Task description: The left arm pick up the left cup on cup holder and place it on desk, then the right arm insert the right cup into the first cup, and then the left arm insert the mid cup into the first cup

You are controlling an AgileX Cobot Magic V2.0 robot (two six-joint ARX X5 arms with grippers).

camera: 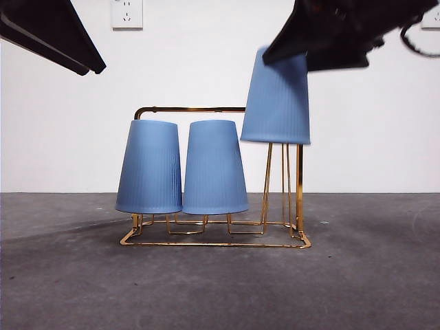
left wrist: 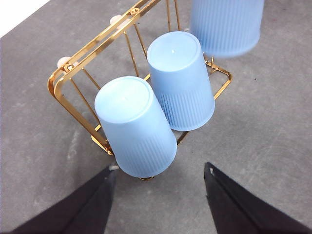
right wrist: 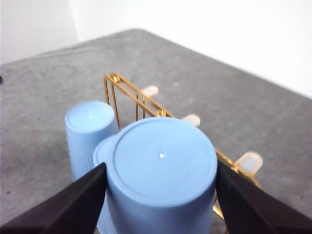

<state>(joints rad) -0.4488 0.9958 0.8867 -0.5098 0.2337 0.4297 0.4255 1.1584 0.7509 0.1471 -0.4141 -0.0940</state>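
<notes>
- Rear wall (camera: pixel 62 137): plain white, evenly lit.
- Electrical socket (camera: pixel 126 13): white, mounted high on wall; a second partly visible at upper right corner.
- Counter (camera: pixel 69 275): dark grey, matte, faintly scuffed.

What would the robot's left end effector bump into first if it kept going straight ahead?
Probably the nearest blue cup sitting upside down on the gold cup holder. The left end effector is open and aimed at that cup's lower part, though depth is hard to judge.
</notes>
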